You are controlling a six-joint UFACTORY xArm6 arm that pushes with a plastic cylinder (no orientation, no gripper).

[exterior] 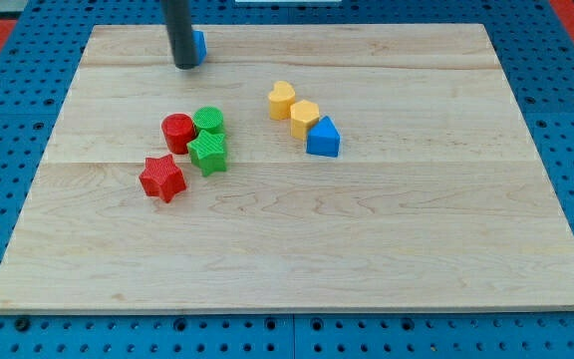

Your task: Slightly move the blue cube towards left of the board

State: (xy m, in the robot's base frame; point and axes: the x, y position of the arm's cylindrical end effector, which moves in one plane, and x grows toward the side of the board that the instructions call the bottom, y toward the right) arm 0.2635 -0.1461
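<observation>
The blue cube (198,44) sits near the view's top left of the wooden board (387,239), mostly hidden behind the dark rod. My tip (184,65) rests on the board just left of and in front of the cube, touching or nearly touching it; I cannot tell which.
A red cylinder (177,132), a green cylinder (208,122), a green star (208,153) and a red star (161,179) cluster left of centre. A yellow heart (282,100), a yellow hexagonal block (304,118) and a blue triangular block (323,137) form a diagonal row at centre.
</observation>
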